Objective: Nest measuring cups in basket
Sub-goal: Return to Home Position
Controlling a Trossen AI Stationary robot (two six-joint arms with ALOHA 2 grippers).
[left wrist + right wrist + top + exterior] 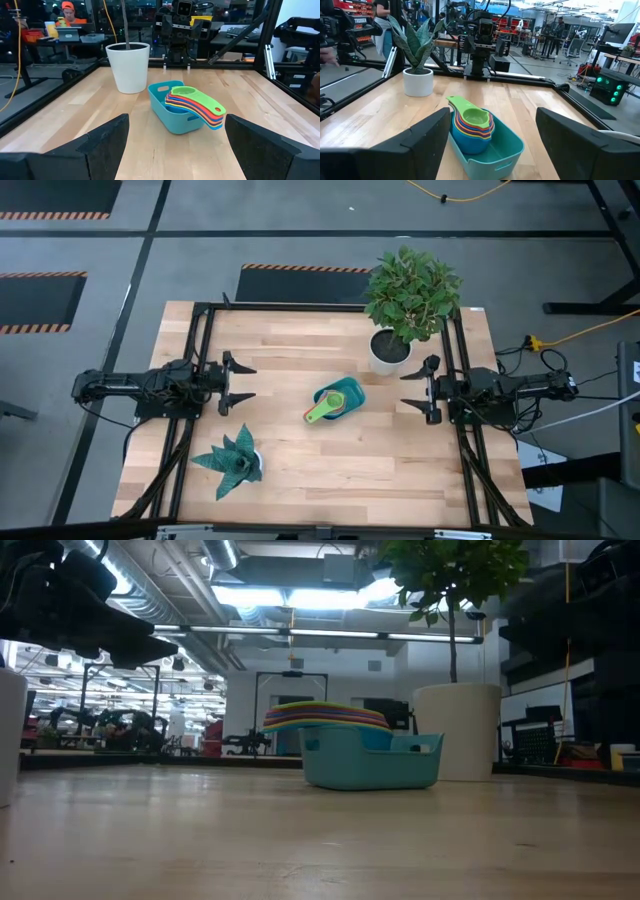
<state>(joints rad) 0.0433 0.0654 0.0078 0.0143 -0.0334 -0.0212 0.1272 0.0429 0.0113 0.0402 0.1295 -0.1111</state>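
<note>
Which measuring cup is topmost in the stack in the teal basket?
The green plastic measuring cup: its whole bowl and handle show, while the cups nested beneath it in the teal plastic basket show only edges.

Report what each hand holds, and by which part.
Nothing. The left hand and right hand are open and empty; the measuring cups sit nested in the basket.
</note>
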